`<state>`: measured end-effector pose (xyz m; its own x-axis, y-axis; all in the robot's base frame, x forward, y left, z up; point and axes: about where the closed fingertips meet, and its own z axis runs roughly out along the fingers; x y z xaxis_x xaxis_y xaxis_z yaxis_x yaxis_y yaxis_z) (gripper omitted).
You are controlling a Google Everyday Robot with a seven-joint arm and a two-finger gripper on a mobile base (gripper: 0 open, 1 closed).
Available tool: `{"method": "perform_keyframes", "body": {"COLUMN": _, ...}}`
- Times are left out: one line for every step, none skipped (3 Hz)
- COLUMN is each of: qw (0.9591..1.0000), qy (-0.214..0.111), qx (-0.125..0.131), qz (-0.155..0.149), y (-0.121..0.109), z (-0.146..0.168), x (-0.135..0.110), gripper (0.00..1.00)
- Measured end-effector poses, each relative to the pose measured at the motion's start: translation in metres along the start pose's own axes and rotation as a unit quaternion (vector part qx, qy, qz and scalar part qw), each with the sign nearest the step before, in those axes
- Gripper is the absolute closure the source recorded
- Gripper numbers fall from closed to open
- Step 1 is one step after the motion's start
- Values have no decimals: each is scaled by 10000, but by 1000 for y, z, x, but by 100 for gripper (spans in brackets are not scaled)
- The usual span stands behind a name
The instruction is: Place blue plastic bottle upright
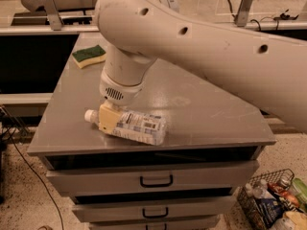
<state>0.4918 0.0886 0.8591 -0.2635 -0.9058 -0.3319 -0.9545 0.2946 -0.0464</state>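
Your gripper [109, 120] is low at the neck end of the blue plastic bottle [141, 126], which lies on its side left of centre, near the front edge of the cabinet top [206, 104]. Whether it clamps, I cannot tell. Held there, the bottle may swing or roll off.

You've got one camera, high and close, looking down on the grey cabinet top [206, 111] from its drawer side. The arm [211, 44] crowds the upper right, and the gripper [109, 119] sits left of centre.
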Motion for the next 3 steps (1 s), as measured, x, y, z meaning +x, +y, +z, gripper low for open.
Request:
{"method": "perform_keyframes", "body": {"qw": 9994, "qy": -271, "qx": 206, "qz": 13, "y": -18, "z": -11, "x": -3, "gripper": 96}}
{"method": "perform_keyframes", "body": {"qw": 9950, "qy": -832, "qx": 547, "qz": -103, "y": -56, "z": -43, "x": -10, "gripper": 100}}
{"method": "perform_keyframes", "body": {"qw": 9825, "qy": -1661, "qx": 800, "qz": -257, "y": -95, "z": -81, "x": -21, "gripper": 100}}
